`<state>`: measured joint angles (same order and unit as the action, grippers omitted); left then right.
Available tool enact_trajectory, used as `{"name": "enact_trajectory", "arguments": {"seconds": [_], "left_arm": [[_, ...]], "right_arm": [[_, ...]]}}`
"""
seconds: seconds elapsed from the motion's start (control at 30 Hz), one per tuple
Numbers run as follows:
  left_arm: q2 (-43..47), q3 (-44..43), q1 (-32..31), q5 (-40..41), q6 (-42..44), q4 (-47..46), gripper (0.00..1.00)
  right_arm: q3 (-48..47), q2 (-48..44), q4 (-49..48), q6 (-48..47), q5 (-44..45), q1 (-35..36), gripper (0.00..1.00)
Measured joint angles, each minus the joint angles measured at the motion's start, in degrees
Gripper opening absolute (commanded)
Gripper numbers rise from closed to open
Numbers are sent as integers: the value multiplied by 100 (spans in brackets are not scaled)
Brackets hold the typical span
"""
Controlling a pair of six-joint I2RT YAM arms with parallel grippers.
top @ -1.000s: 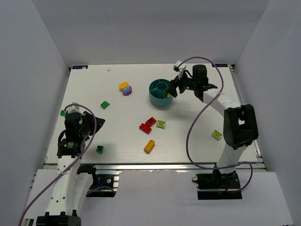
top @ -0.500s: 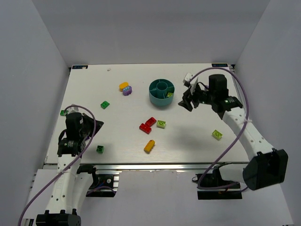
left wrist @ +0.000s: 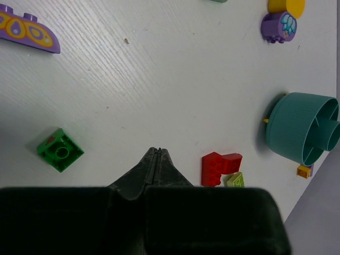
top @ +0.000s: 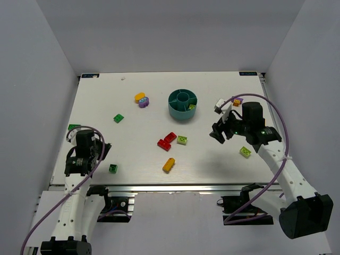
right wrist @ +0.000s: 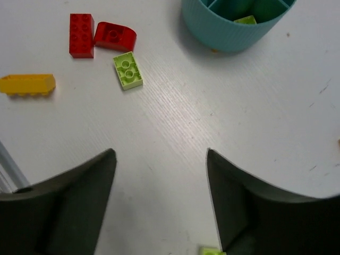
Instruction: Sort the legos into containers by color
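- Legos lie scattered over the white table (top: 127, 149). Only one, a lime brick (top: 192, 107), sits in the teal dish (top: 178, 113), in a wedge on the side twd the R arm.
- Dish stands upright, far-centre of table.
- Just L of dish: yellow brick (top: 139, 96) and purple piece (top: 143, 102), close together; touching or not, can't tell.
- Mid-table: two red bricks (top: 167, 141) touching each other. Second lime brick (top: 182, 140) just beside them on the R. Orange-yellow long brick (top: 169, 165) lies nearer the arm bases, apart from the rest.
- L side: green brick (top: 118, 118) on its own. Dark green brick (top: 113, 168) near front edge, just beside L arm. Another green bit (top: 74, 127) at L edge of table.
- R side: third lime brick (top: 245, 151) just beside R forearm. Small purple-and-orange bit (top: 237, 101) further back.
- L wrist view also shows a purple curved piece (left wrist: 29, 34) w/ yellow pattern, flat on table.
- Left gripper (left wrist: 155, 153): fingers pressed together, nothing btw them. It is over bare table at front L, with green brick off to one side.
- Right gripper (right wrist: 159, 154): fingers wide apart, holding nothing. It hangs above bare table btw dish and third lime brick, w/ red pair and second lime brick ahead of it.
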<state>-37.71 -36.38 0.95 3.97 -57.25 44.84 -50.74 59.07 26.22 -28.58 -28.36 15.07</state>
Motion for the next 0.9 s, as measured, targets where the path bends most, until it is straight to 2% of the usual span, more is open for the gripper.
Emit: {"name": "enact_trajectory", "arguments": {"seconds": [0.03,0.13,0.17,0.23,0.27,0.4,0.43,0.5,0.67,0.7,0.9], "left_arm": [[-7,0,0,28,-68,37,9],[-72,-15,0,74,-212,127,21],[-107,-24,0,85,-256,149,34],[-179,-44,0,105,-319,177,47],[-210,-55,0,116,-372,181,56],[-306,-74,0,122,-516,166,72],[-350,-74,0,118,-542,157,74],[-444,-74,0,101,-614,155,82],[-719,-74,0,44,-693,157,87],[-756,-74,0,35,-697,160,87],[-1725,-479,0,94,-1093,501,78]], "right_arm": [[0,-9,0,22,39,-13,89],[0,-26,37,50,94,-87,89],[0,-26,59,70,105,-118,89],[0,-26,107,74,118,-162,89],[0,-26,127,70,118,-186,89],[0,-24,308,-9,114,-247,89],[-2,-22,367,-37,98,-260,89],[-4,-9,468,-96,63,-273,85],[-83,190,708,-210,-57,-275,74],[-127,284,737,-197,-74,-275,69],[-713,1521,708,175,-286,-562,67]]}}
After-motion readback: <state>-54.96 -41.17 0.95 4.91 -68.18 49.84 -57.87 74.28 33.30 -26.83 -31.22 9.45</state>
